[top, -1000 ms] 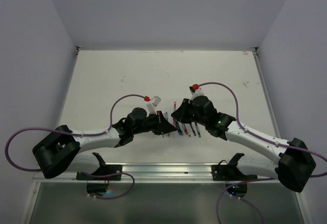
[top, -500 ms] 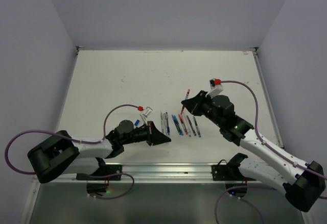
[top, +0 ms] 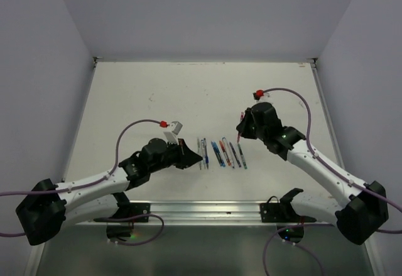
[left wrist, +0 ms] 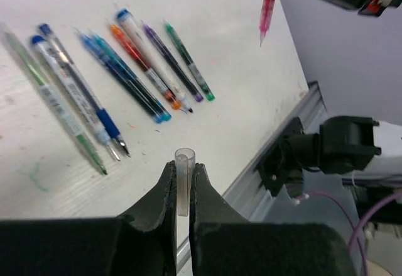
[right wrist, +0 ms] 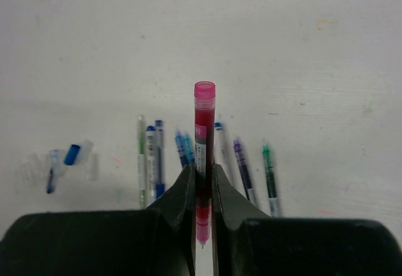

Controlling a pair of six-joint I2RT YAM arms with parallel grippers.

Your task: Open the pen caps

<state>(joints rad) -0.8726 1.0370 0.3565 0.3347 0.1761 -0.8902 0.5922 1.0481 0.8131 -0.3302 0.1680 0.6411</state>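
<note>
Though white, smudged table (top: 157, 87); lilac walls (top: 201, 12)

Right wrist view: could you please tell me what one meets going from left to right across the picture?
Loose caps → pale green pen → two blue-ended white pens → two blue pens → pink pen held in the right gripper → another blue-ended white pen → purple pen → dark green pen.

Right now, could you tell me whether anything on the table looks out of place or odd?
Nothing damaged or spilled. A few loose pen caps, clear and blue, lie scattered apart from the row of pens, and faint ink smudges mark the table.
</note>
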